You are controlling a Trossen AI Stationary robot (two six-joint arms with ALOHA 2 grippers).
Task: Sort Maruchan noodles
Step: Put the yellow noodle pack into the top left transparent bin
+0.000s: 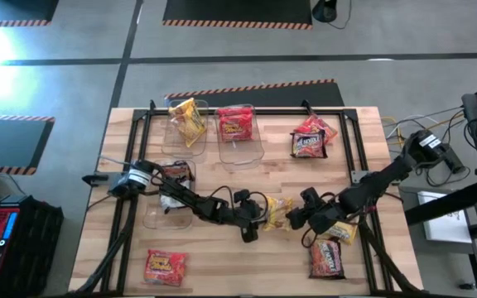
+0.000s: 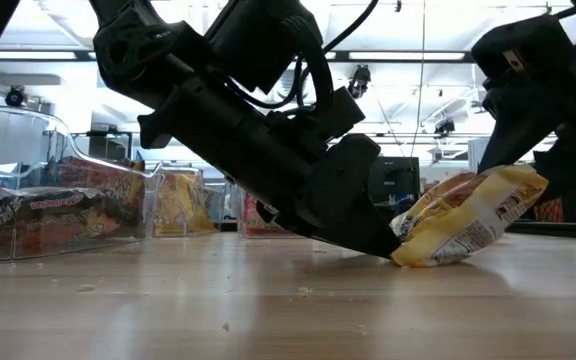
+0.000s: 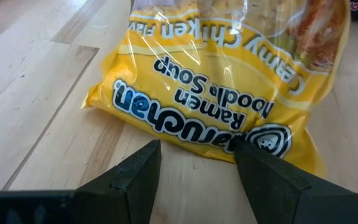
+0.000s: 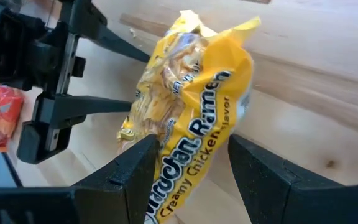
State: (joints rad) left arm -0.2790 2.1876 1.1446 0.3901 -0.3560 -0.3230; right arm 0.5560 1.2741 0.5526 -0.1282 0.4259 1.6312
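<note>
The wooden surface (image 1: 247, 248) in front of me is pale butcher-block, planks running side to side, with small crumbs scattered on it in the low view. A black metal frame (image 1: 247, 110) runs along its far edge and down both sides. Clear plastic bins: two side by side at the far edge (image 1: 240, 136) and (image 1: 182, 132), another near my left side (image 1: 166, 217). Grey floor beyond, with black mats edged in orange-striped tape (image 1: 251, 85). A red-and-black case (image 1: 2, 236) sits off the left side. Ceiling lights and monitors show across the room.
</note>
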